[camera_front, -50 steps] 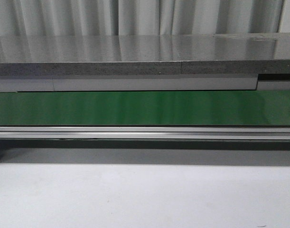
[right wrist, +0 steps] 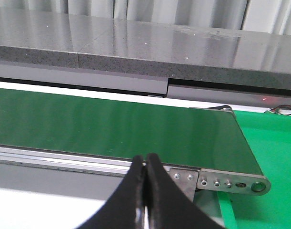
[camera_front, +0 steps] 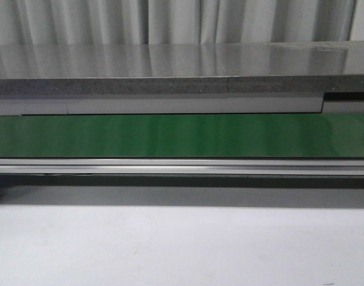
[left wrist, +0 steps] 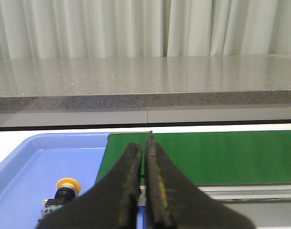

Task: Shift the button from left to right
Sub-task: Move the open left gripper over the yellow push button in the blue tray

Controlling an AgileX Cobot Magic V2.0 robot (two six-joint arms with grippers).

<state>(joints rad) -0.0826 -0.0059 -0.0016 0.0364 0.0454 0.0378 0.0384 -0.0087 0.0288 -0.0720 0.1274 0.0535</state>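
The button (left wrist: 63, 190), orange-yellow head on a black body, lies in a blue tray (left wrist: 26, 162) seen only in the left wrist view, partly hidden behind the left gripper's finger. My left gripper (left wrist: 145, 148) is shut with nothing in it, off to one side of the button and apart from it, over the tray's edge by the end of the green belt (left wrist: 207, 157). My right gripper (right wrist: 146, 161) is shut and empty, near the other end of the green belt (right wrist: 112, 124). Neither gripper nor the button shows in the front view.
The green conveyor belt (camera_front: 182, 135) runs across the front view with a metal rail (camera_front: 182, 167) before it and a grey stone counter (camera_front: 182, 68) behind. A bright green surface (right wrist: 274, 152) lies past the belt's right end. White table surface (camera_front: 182, 250) lies in front.
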